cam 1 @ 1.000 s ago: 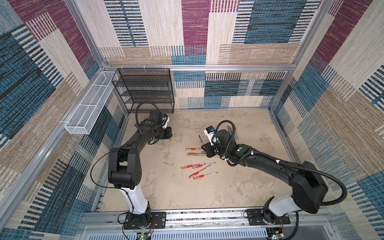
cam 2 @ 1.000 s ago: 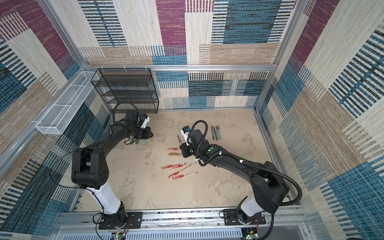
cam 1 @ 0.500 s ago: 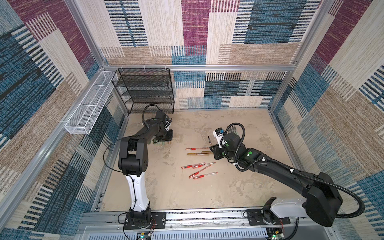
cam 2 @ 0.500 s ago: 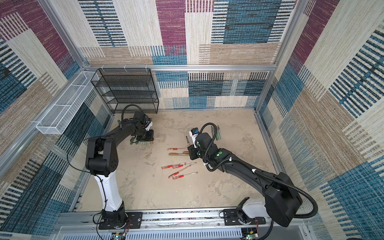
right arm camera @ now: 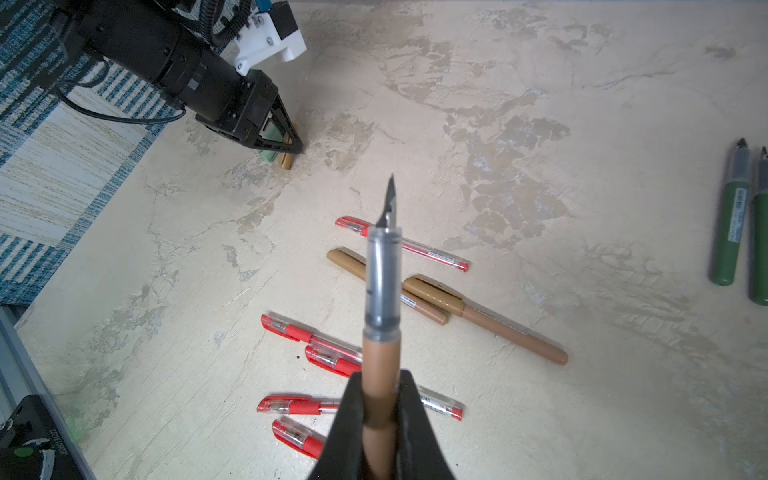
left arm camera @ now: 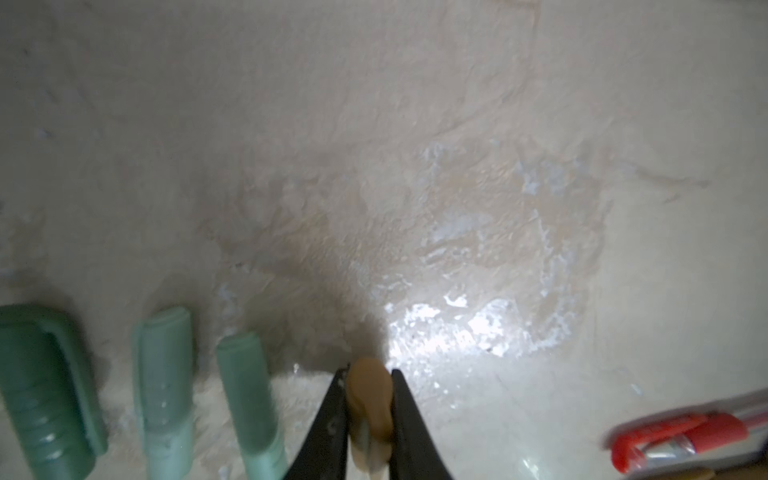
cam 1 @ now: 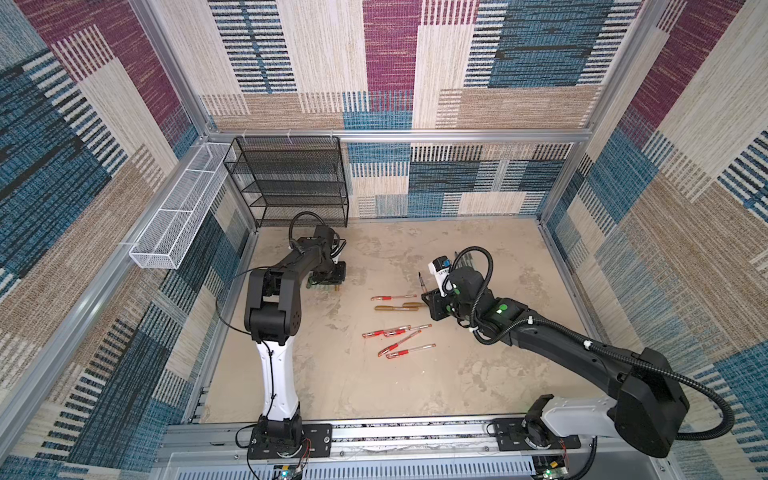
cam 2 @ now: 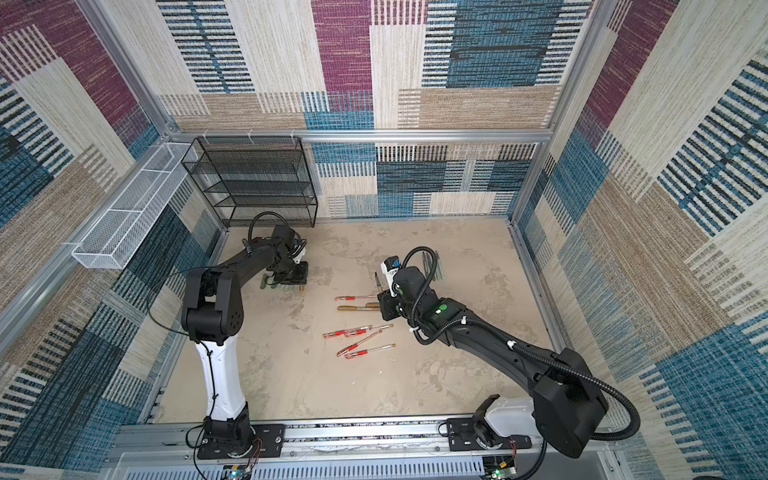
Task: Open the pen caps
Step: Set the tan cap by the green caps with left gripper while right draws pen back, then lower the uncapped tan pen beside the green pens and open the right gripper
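Evidently, the gold cap [left arm camera: 368, 409] was already off its pen. It sat between the jaws of the left arm [cam 1: 299, 262], which were beginning to open around it. It was low over the far left part of the tabletop [cam 1: 415, 395], just beside four green caps [left arm camera: 162, 374] lying in a row. Whether it touched the surface, I could not tell.

The step in hand seemed to be the putting down of this cap. To do it well, I think the jaws should bring it fully to the surface, open only a little, and rise straight up (a round cap rolls easily), so that the nearest green cap is not pushed.

The jaws of the right arm [cam 1: 540, 332] were clamped on the barrel of the uncapped gold pen [right arm camera: 380, 291], its dark nib free in the air. This pen probably belonged next to the uncapped green pens [right arm camera: 731, 216] at the far right.

Between the arms lay two gold pens [right arm camera: 432, 297] and five red pens [right arm camera: 399, 245], all with caps on. Some touched or crossed each other, which may make the next grasp difficult. A black mesh rack [cam 1: 291, 178] stood behind the left arm and a white wire basket [cam 1: 178, 216] hung on the wall, both out of the way.
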